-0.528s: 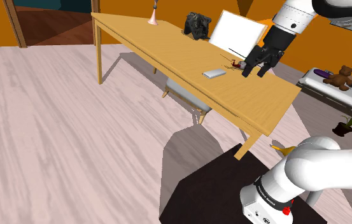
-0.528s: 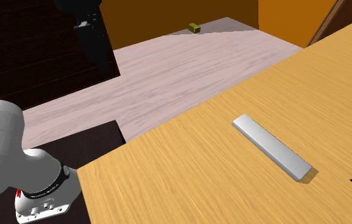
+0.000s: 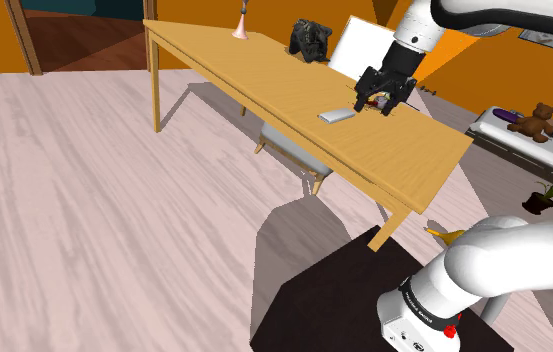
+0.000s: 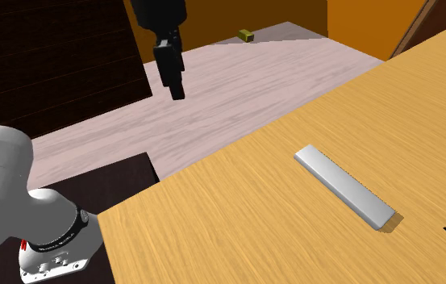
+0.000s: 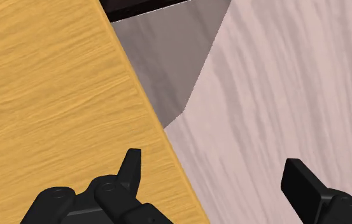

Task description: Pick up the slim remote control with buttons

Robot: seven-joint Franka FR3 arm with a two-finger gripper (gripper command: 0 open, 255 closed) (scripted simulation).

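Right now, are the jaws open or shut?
Open: in the wrist view the two fingers stand far apart, nothing clasped between them.

Change in tool position
Now further toward the shoulder view's left, just beside the remote; lower and further right in the second exterior view.

A pink vase stands at the wooden table's far end.

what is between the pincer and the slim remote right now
Nothing visible. The open pincer hangs in the air off to one side of the grey remote, which lies flat on the wooden table with nothing on it.
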